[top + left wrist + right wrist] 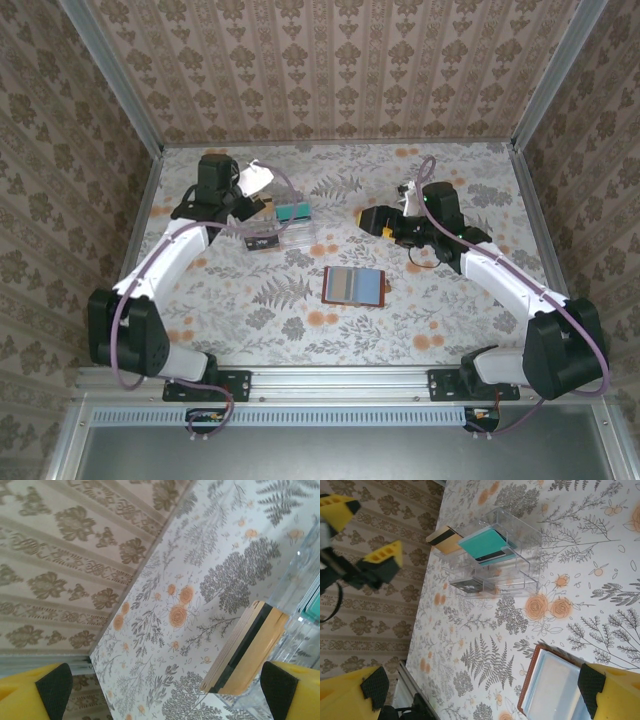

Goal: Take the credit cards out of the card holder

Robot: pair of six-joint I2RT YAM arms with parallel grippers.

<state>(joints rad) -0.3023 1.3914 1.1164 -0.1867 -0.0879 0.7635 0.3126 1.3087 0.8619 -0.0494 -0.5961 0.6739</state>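
Card holder (pixel 353 286): you'll find it lying open and flat, lining up, mid-table (pixel 450 320). It sits between your two arms, nearer the bases than either gripper, and nothing touches it.

Clear tray (pixel 300 232): beyond the holder and to the left, well apart from it.
- Teal card (pixel 293 212) in the far right slot.
- Dark card (pixel 467 585) in the near left slot.
- Tan card (pixel 444 537) with a black stripe stands on edge at the tray's far end. Can't tell whether it is inside the far left slot or leaning against it.

Left gripper (pixel 165 690): up in the air, short of the tan card, fingers spread wide, pads off the card. You hold nothing here.

Right gripper (pixel 377 221): right of the tray, beyond the holder, fingers likewise wide apart and empty.
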